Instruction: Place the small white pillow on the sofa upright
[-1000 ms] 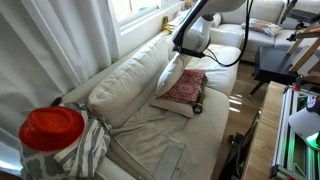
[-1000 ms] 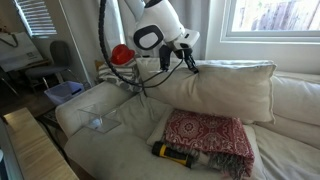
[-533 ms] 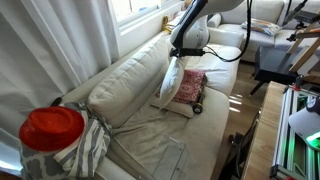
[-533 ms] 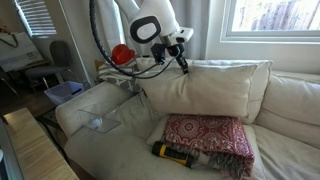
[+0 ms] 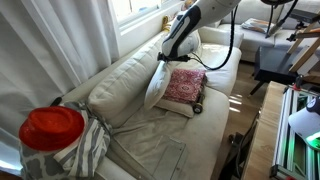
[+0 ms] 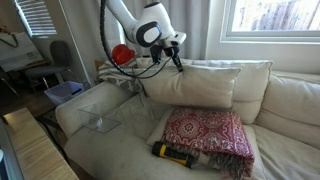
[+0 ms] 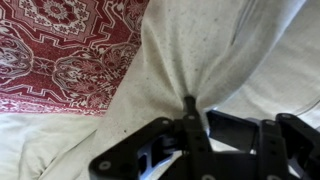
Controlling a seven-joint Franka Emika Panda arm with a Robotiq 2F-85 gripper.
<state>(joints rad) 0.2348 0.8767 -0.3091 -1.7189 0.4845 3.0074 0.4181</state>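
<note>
Wrist view — gripper (image 7: 190, 102) pinching small white pillow (image 7: 205, 50), sofa (image 7: 40, 145) below

One sofa (image 6: 105, 150), one small white pillow (image 6: 190, 88), one red patterned blanket (image 6: 205, 135), one yellow-and-black object (image 6: 172, 152).

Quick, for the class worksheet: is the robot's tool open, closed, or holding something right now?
Tool: closed, pinching the fabric of the small white pillow.
</note>
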